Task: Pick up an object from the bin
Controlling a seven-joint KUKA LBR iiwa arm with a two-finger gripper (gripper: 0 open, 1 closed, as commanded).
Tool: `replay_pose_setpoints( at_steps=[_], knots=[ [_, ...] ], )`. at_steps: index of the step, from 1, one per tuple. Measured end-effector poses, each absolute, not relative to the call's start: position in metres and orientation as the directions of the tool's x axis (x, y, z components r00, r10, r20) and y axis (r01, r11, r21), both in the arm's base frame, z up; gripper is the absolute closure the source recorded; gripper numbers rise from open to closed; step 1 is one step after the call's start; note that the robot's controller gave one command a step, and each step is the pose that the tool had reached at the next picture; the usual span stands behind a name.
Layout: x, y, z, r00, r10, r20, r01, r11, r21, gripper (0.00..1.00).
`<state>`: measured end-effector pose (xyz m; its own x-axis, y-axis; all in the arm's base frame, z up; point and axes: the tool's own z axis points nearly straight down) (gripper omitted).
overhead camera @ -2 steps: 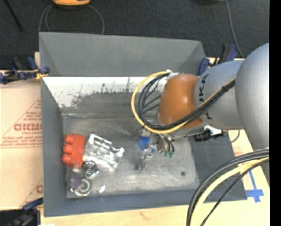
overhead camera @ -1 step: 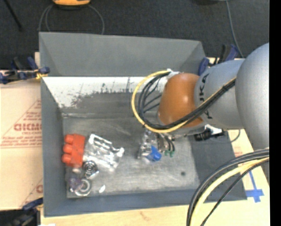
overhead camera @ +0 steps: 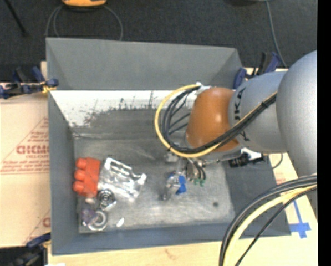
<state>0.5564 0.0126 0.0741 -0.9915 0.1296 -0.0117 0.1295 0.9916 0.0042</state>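
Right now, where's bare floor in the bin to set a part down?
Free: the grey bin floor's lower-right corner, right of the small blue piece; also the back strip between rear wall and orange-red plastic block. Crowded: lower-left, where block, clear plastic packet and metal rings heap together.

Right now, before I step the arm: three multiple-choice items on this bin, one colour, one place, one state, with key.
1. The chunky block by the bin's left wall is: A red; B green; C blue.
2. The clear packet lies: A just right of the block; B against the right wall; C outside the bin.
3. The block is: A in the gripper; B resting on the floor, apart from the gripper; C tipped over the rim.
Key: 1 A, its orange-red shows plainly; 2 A, packet and block lie side by side; 3 B, the gripper is near the floor's middle.
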Motion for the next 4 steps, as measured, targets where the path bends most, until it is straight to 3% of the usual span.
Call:
replay_pose_setpoints(
  at_steps=[1, 2, 3, 4],
  knots=[
    [0.525, -0.034, 0.074, -0.996, 0.092, -0.015, 0.092, 0.996, 0.001, 0.0],
    [0.529, 0.002, 0.074, -1.0, 0.007, -0.017, 0.007, 1.0, -0.004, 0.0],
    [0.529, 0.004, 0.075, -1.0, 0.009, -0.016, 0.009, 1.0, -0.001, 1.0],
    [0.564, -0.07, 0.172, -0.961, -0.275, -0.01, -0.275, 0.961, -0.006, 1.0]
  ],
)
